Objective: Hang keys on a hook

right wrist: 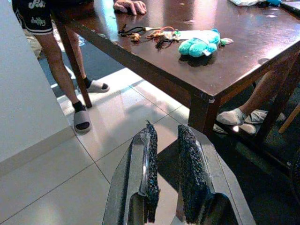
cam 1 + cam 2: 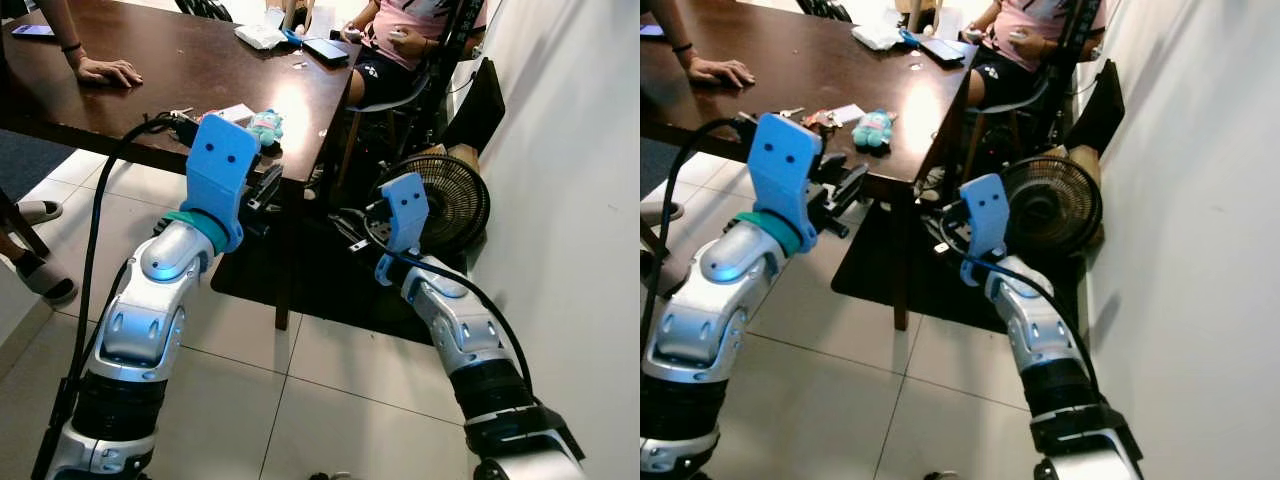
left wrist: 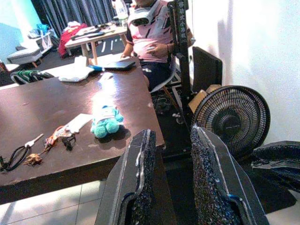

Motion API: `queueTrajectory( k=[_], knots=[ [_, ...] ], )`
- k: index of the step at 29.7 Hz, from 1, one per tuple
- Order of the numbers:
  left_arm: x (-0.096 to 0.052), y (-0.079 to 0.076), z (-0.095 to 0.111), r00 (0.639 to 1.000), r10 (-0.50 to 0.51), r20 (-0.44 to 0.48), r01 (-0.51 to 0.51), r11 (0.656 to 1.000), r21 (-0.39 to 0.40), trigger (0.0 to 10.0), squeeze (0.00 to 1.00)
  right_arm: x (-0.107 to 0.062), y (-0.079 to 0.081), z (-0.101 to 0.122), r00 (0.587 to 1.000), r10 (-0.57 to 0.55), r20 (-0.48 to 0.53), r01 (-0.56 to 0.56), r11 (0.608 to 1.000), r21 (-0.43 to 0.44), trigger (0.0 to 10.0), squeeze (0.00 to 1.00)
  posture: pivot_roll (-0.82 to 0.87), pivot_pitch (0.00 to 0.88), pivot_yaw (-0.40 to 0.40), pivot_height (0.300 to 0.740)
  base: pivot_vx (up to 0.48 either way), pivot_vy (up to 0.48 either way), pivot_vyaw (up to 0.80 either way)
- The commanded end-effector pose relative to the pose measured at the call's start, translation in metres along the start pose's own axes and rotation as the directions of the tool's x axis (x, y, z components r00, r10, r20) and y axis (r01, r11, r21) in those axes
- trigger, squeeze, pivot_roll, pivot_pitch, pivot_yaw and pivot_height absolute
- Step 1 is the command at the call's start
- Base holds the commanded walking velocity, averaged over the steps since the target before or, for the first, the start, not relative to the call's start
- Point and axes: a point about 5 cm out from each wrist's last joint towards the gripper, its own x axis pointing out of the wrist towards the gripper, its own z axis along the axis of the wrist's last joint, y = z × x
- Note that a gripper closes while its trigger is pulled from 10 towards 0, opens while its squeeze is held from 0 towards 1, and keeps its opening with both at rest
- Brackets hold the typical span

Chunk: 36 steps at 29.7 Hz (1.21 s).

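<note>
A bunch of keys point(image 3: 55, 136) on an orange and black strap is lying flat near the corner of a dark wooden table point(image 2: 190, 70), strung out lengthwise along the table's near edge, with a black cord loop point(image 3: 14, 158) at one end and a white card point(image 3: 78, 123) at the other. A turquoise plush toy point(image 1: 200, 43) is lying just beside the card, closer to the corner.

The left gripper point(image 3: 171, 183) is hovering off the table's near edge well above tabletop height, its fingers a narrow gap apart and holding nothing. The right gripper point(image 1: 165, 176) is hanging lower, over the white tiled floor point(image 2: 330, 400) beside the table leg point(image 1: 202, 114), its fingers likewise slightly parted and empty.

A person's hand point(image 2: 106, 71) is resting on the tabletop at the far left; in the right wrist view that person is standing in grey slippers point(image 1: 82, 120). Another person in a pink shirt point(image 3: 152, 40) is sitting at the far end, where a tablet point(image 2: 325, 49) and white papers point(image 2: 258, 37) are lying. A black floor fan point(image 2: 440, 200) is standing against the white wall point(image 2: 570, 200), at the edge of a dark rug point(image 2: 320, 280) under the table.
</note>
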Motion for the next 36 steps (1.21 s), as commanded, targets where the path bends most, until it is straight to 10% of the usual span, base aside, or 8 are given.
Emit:
queueTrajectory(
  k=[1,6,7,15,25,36],
  knots=[
    [0.001,-0.002,-0.001,1.0,-0.011,-0.003,0.011,1.0,0.004,10.0,0.0,-0.001,-0.002,-0.002,1.0,-0.007,-0.006,0.008,1.0,0.01,10.0,0.0,0.05,0.0,0.009,0.74,0.0,0.0,0.0],
    [-0.002,0.003,-0.011,0.999,0.0,-0.048,0.001,1.0,0.011,10.0,0.0,-0.006,-0.01,-0.005,0.999,-0.024,-0.046,0.022,0.998,-0.05,10.0,0.0,0.07,0.0,0.043,0.74,0.0,0.0,0.0],
    [-0.006,0.009,-0.023,0.995,0.006,-0.096,-0.004,1.0,0.021,10.0,0.0,-0.023,-0.033,-0.017,0.989,-0.093,-0.119,0.081,0.992,-0.098,10.0,0.0,0.07,0.0,0.05,0.74,0.0,0.0,0.0],
    [-0.006,0.009,-0.029,0.993,-0.002,-0.118,0.005,1.0,0.029,10.0,0.0,-0.043,-0.066,-0.02,0.95,-0.3,-0.086,0.3,0.954,-0.02,10.0,0.0,0.05,0.0,0.073,0.74,0.0,0.0,0.0],
    [-0.001,0.014,-0.026,0.995,0.033,-0.093,-0.031,0.999,0.02,10.0,0.0,-0.03,-0.042,-0.023,0.979,-0.179,-0.101,0.15,0.958,-0.243,10.0,0.0,0.07,0.0,0.063,0.74,0.0,0.0,0.0],
    [0.007,0.025,0.047,0.97,0.134,0.202,-0.14,0.99,0.014,10.0,0.0,-0.03,-0.043,-0.021,0.987,-0.132,-0.089,0.106,0.963,-0.247,10.0,0.0,0.06,0.0,0.035,0.74,0.0,0.0,0.0]
  ],
)
